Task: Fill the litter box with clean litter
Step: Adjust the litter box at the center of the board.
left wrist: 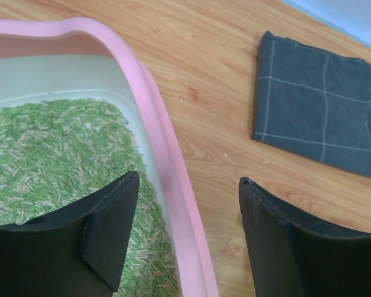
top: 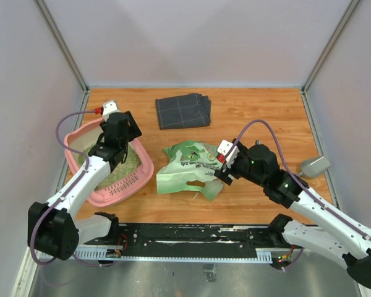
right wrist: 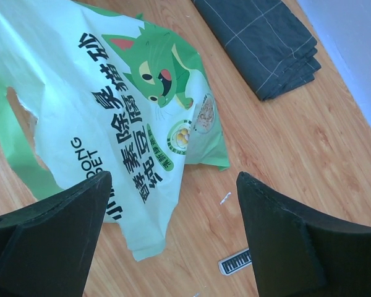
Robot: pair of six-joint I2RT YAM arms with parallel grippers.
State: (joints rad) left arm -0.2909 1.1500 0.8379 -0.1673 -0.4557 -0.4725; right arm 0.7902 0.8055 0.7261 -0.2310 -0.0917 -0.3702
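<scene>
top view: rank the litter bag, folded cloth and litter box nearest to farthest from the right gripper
1. litter bag, right beside the right gripper, on its left
2. folded cloth, at the back
3. litter box, far left

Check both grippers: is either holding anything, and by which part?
Nothing is held. The left gripper stands open over the litter box rim; the right gripper stands open over the printed bag.

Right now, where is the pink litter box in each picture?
Top view: litter box at the left, halfway up.
Left wrist: left side, its pink rim curving down the middle.
Right wrist: not in it.
Shared landmark: the folded grey cloth, in all three.
</scene>
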